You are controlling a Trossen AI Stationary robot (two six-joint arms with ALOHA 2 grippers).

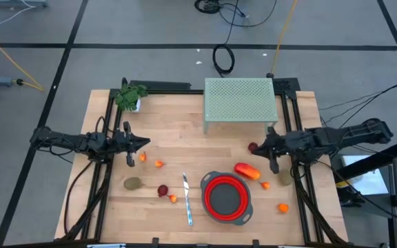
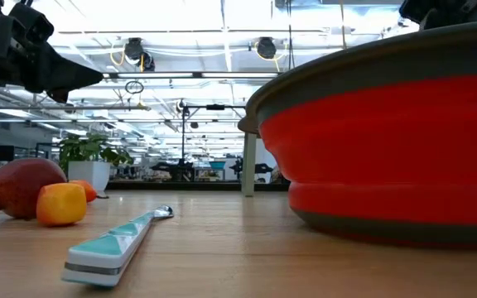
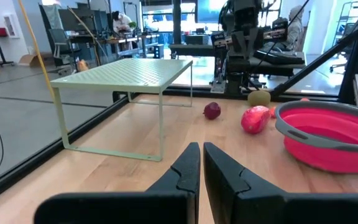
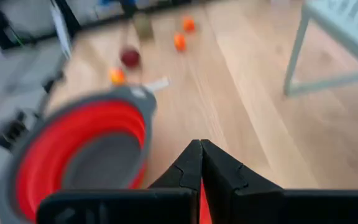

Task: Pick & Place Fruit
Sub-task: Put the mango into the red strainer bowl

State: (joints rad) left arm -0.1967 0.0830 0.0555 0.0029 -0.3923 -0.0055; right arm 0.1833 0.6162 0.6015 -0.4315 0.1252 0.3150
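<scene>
Fruit lay scattered on the table point(image 1: 185, 131), none of it in the red bowl point(image 1: 227, 198), whose grey floor showed bare from above. Left side: two small orange bits point(image 1: 143, 157) and point(image 1: 158, 164), an olive-brown kiwi piece point(image 1: 131, 183), a dark red ball point(image 1: 163, 190) touching another orange bit point(image 1: 173, 199). Right side: a dark red ball point(image 1: 253, 147) near the green rack point(image 1: 240, 100), the long orange-red piece point(image 1: 247, 171) just beyond the bowl's far-right rim, an orange bit point(image 1: 265, 184) beside it, a second kiwi piece point(image 1: 284, 179), and one more orange bit point(image 1: 283, 207) right of the bowl.

The silver knife point(image 1: 187, 200) lay between the left cluster and the bowl. A green plant point(image 1: 129, 96) stood at the far-left corner.

Left gripper point(image 1: 145, 142) hung over the left side, just beyond the two orange bits, fingers clenched together on nothing. Right gripper point(image 1: 262, 145) hung close to the far dark red ball, fingers likewise pressed together and empty; the right wrist view was motion-blurred.

Judgement: task at or near its start, assuming the bowl is the target. No piece placed, none in hand; every piece counted remained to be moved. Either pincer must release before its first pick.
</scene>
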